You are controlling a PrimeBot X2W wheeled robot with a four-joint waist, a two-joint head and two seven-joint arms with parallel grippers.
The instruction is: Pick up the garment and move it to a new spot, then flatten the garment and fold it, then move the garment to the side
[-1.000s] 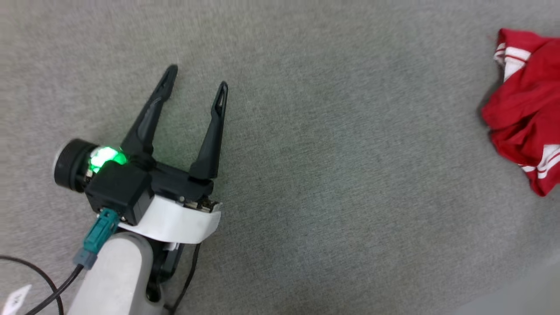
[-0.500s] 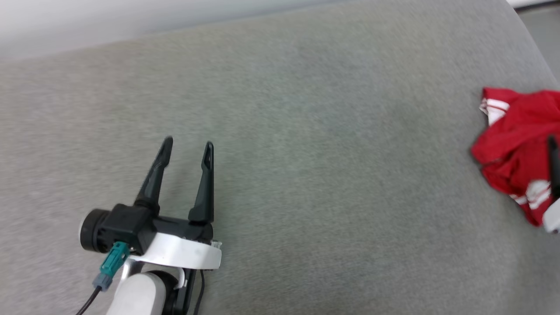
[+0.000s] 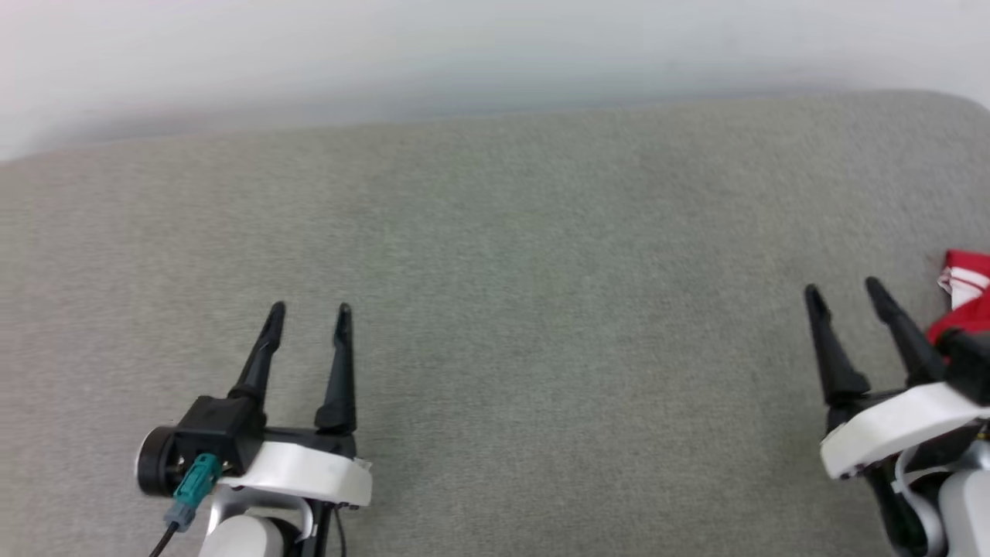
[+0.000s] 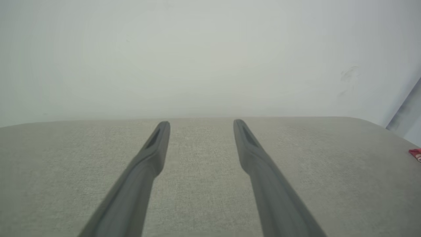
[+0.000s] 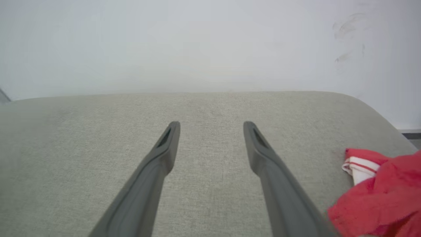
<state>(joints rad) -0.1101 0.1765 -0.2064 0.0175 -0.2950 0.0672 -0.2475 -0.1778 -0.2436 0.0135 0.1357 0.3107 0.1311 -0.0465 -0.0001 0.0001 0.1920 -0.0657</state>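
Dark, long-fingered left gripper (image 3: pixel 310 309) and right gripper (image 3: pixel 841 288) hover spread and empty over the grey fabric surface (image 3: pixel 541 309).
The crumpled red soft-fabric garment (image 3: pixel 976 313), white-striped at its trim, lies just beside the right gripper, which seems best placed to take it.

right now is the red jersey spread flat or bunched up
Bunched up: the red jersey lies crumpled, striped sleeve trim poking out, beside the right gripper.

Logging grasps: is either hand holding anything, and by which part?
Nothing is held. The left hand and the right hand are both open; the garment lies bunched beside the right hand, ungripped.
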